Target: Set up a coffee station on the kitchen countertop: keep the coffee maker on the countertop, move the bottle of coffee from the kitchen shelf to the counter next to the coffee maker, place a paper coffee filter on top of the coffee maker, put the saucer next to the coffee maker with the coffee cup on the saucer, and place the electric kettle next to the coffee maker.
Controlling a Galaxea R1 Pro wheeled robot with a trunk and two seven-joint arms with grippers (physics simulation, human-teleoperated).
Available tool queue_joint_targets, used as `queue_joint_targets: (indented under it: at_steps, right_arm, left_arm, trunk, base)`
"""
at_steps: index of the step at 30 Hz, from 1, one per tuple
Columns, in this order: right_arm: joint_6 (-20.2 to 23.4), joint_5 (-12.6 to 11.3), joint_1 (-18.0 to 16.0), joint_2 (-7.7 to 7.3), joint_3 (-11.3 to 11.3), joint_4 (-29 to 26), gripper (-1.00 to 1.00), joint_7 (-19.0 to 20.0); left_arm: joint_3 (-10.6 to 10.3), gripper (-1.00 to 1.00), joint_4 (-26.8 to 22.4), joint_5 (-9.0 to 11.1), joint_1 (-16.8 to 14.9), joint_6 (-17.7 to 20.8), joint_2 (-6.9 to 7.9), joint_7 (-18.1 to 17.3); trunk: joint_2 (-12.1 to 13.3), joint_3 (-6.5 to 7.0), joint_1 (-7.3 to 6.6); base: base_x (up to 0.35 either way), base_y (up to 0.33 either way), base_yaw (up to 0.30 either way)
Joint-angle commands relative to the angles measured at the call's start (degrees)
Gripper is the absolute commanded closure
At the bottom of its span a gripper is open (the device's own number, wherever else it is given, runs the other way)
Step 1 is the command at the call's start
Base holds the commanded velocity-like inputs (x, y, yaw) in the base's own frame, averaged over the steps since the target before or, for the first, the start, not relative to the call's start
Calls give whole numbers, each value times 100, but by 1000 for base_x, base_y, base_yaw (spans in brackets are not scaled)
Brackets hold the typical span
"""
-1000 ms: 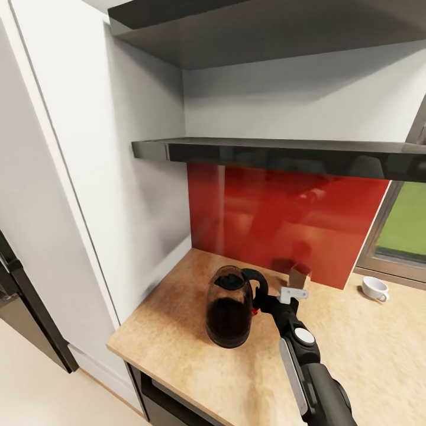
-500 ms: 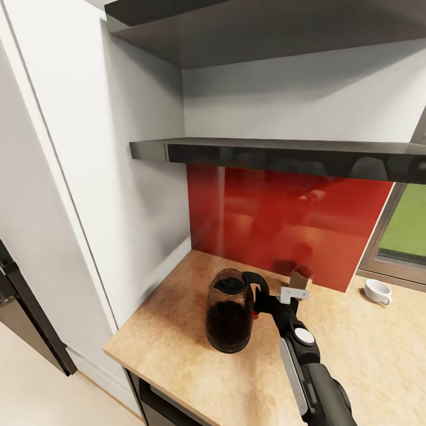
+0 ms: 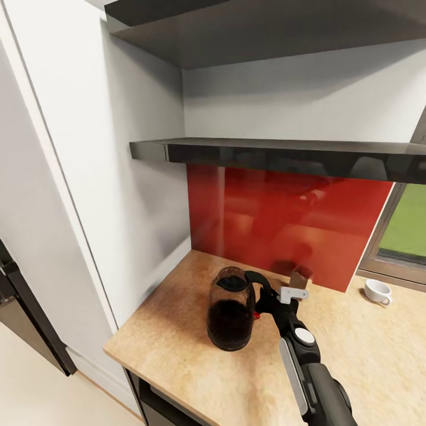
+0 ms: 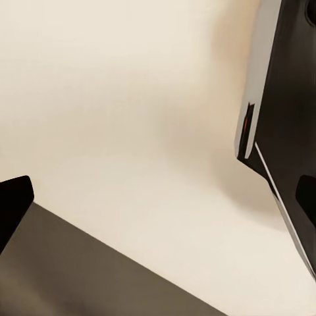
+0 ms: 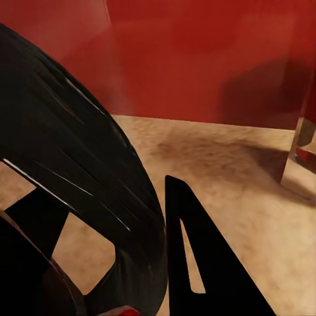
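Note:
The electric kettle (image 3: 231,316), rounded glass with a dark lower part, is on the light wood-grain kitchen countertop (image 3: 367,355) near its left end, leaning slightly. My right gripper (image 3: 264,299) is shut on its black handle (image 5: 85,171), and one black finger (image 5: 197,263) shows beside the handle in the right wrist view. A small white coffee cup (image 3: 377,291) sits on the counter below the window. My left gripper (image 4: 158,201) hangs over the pale floor, with dark tips at both edges of the left wrist view and nothing between them.
A small brown box (image 3: 300,276) stands against the red backsplash (image 3: 284,225) just behind my right gripper. A dark shelf (image 3: 284,154) runs above the counter. A tall white cabinet (image 3: 89,177) borders the counter's left end, and a window (image 3: 405,228) is at the right.
The view shifted slightly a second ago. Since then the kettle has tipped and edged a little to the right in my right gripper's hold. The cup has not moved.

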Motion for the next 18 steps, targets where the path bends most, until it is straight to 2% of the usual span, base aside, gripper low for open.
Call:
queue_joint_targets:
  at_steps: [1,18]
  right_arm:
    - [31,-33,-3,-2,-1,-6,100,-14]
    - [31,-51,-3,-36,-17,-182,100,-13]
  left_arm:
    - [-19,-100,-11,43,1,-6,0,11]
    - [-9,-100,-21,34,-13,-69,29,11]
  trunk:
    - [-11,-12,4]
    - [-11,-12,4]
  base:
    - [0,0,0]
    - [0,0,0]
